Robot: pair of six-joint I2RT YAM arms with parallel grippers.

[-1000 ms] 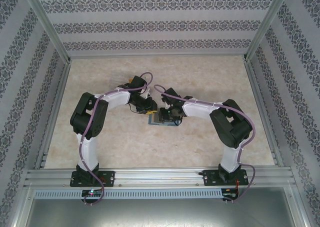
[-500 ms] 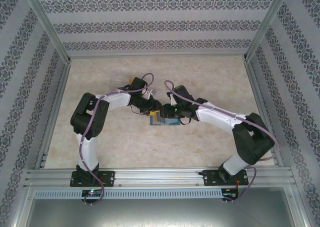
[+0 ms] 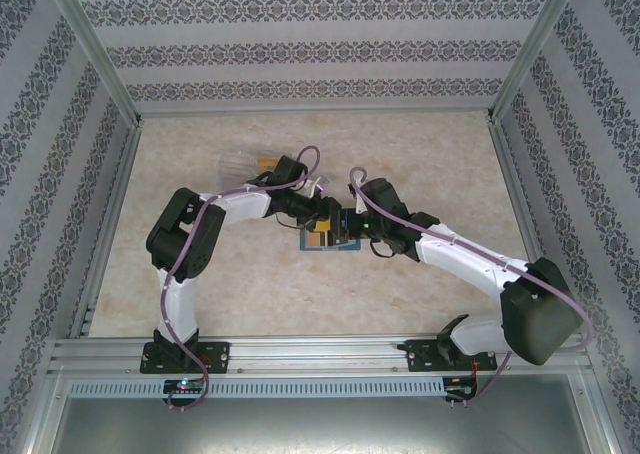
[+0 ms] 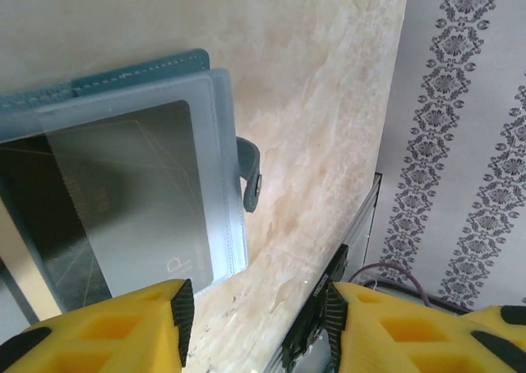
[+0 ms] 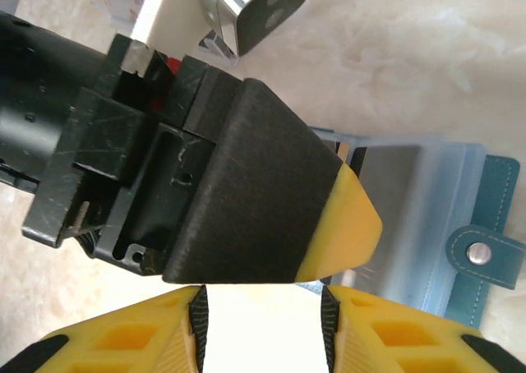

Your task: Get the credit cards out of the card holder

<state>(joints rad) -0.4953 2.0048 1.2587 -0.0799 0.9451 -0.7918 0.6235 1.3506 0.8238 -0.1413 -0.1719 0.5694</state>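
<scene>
The blue-grey card holder (image 3: 330, 239) lies open at the middle of the table, both grippers crowded over it. In the left wrist view its clear sleeve (image 4: 148, 184) holds a dark grey credit card (image 4: 123, 200), and the clasp tab (image 4: 251, 176) sticks out to the side. My left gripper (image 4: 257, 311) is open just off the sleeve's edge, bare table between its pads. My right gripper (image 5: 261, 320) is open too, right behind the left gripper's black, yellow-tipped finger (image 5: 246, 184). Past that finger lie the holder (image 5: 436, 225) and its clasp (image 5: 477, 254). An orange-gold card (image 3: 266, 163) lies in a clear plastic box behind the left arm.
Aluminium rails (image 3: 110, 224) and patterned walls (image 3: 320, 49) fence the marble table (image 3: 420, 154) on three sides. The two wrists nearly touch above the holder. The right arm's elbow (image 3: 540, 309) hangs out near the right rail.
The left gripper has slid right over the holder and opened. The right arm has stretched out, its elbow swinging right and down, while its gripper stays at the holder.
</scene>
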